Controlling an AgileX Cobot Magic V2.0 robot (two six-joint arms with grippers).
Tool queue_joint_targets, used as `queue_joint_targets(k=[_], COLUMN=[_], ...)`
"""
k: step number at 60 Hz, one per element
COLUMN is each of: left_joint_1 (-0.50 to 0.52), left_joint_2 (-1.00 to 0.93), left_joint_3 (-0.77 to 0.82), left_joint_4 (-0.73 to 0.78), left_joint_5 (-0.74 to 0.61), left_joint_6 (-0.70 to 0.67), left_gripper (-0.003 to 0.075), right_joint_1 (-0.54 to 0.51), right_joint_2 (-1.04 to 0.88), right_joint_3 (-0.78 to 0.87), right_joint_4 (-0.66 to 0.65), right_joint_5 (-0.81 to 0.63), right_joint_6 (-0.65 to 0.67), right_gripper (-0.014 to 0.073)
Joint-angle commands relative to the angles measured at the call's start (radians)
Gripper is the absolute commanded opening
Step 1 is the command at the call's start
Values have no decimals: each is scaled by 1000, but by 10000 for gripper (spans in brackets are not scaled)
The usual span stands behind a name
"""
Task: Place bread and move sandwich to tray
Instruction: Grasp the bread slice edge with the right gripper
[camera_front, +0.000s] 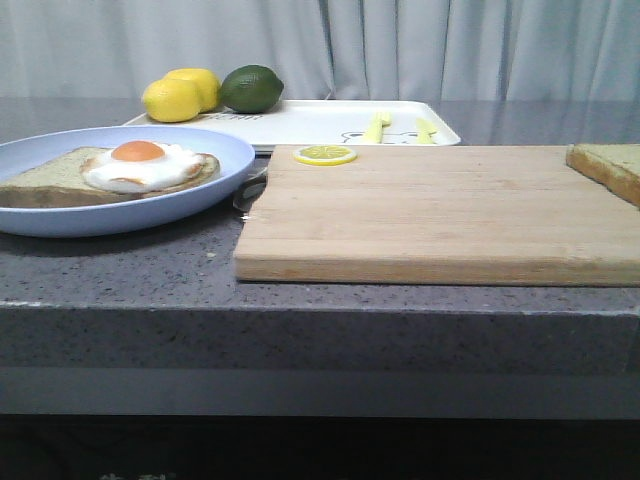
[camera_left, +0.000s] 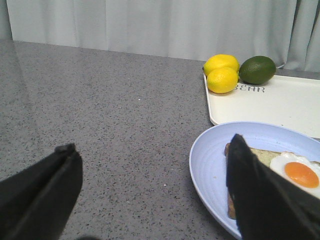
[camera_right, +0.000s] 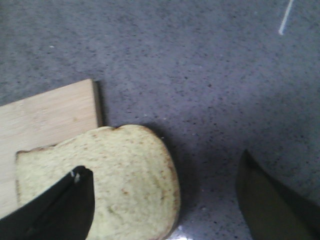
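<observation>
On the wooden cutting board (camera_front: 440, 212), at its far right corner: one plain bread slice (camera_front: 606, 167), cut off by the front view's edge. The right wrist view alone shows the slice (camera_right: 107, 177) overhanging the board's corner onto the grey countertop (camera_right: 200, 65), with the right gripper (camera_right: 165, 200) spread wide above it, one finger over the slice, holding nothing.

Left of the board: one round pale blue plate (camera_front: 60, 215) bearing one bread slice topped with one fried egg (camera_front: 145, 165); no upper slice is on it. Only the left wrist view shows the left gripper (camera_left: 150, 195), wide open and empty, one finger over the plate's rim.

Behind the board: one white tray (camera_front: 320, 122), holding two lemons (camera_front: 180, 95), one avocado (camera_front: 251, 88) and two pale yellow utensils (camera_front: 398, 128).

On the board's far edge: one lemon slice (camera_front: 325, 155).
</observation>
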Motion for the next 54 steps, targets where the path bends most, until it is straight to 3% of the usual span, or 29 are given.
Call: queue_joint_targets(k=[1, 24, 54], left_joint_1=[0, 0, 0], left_joint_2=[9, 9, 9], left_joint_3=[-39, -39, -39], left_joint_4=[-8, -8, -8], left_joint_5=[-88, -88, -88], left_joint_6=[-6, -6, -6], left_gripper=[566, 566, 566], right_joint_1=[-51, -73, -28], right_joint_2=[56, 390, 515], right_joint_3=[-88, -363, -398], right_joint_4=[22, 255, 277], right_joint_5=[29, 468, 509], right_joint_6=[-11, -335, -386], right_gripper=[584, 584, 584])
